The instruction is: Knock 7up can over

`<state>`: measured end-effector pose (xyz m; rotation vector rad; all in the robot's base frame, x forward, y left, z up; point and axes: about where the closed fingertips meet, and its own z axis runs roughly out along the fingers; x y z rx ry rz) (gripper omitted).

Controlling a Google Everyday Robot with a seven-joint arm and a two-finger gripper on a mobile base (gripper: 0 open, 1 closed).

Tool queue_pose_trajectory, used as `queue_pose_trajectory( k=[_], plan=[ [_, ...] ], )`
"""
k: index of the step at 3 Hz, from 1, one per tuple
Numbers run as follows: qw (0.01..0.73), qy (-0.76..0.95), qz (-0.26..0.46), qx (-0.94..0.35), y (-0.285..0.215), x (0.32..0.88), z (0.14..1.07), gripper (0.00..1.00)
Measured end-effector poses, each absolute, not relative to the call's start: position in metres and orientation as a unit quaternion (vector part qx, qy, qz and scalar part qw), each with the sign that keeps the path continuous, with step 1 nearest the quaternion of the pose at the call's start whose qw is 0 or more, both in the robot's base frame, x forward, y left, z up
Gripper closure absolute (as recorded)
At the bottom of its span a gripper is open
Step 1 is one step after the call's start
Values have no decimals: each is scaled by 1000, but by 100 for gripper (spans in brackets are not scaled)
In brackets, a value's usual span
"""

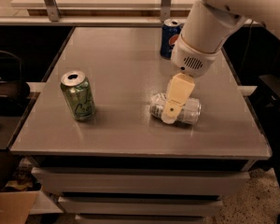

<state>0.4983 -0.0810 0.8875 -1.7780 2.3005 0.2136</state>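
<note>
The 7up can is lying on its side, right of centre on the table; your hand is hanging across it, grip state impossible to tell; the toppling is looking complete, so you are facing only a clean lift away.

The white arm slants in from 1 o'clock, wrist tipped down. Its cream claw points toward 7 o'clock, right of centre.

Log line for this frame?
7up can: on its side | gripper: over it | green can: upright | Pepsi can: upright
</note>
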Motion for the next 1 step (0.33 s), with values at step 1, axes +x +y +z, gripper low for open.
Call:
queue_pose_trajectory(
  k=[1],
  plan=[
    [114,780,72,-611,-80,498,897,0]
  ],
)
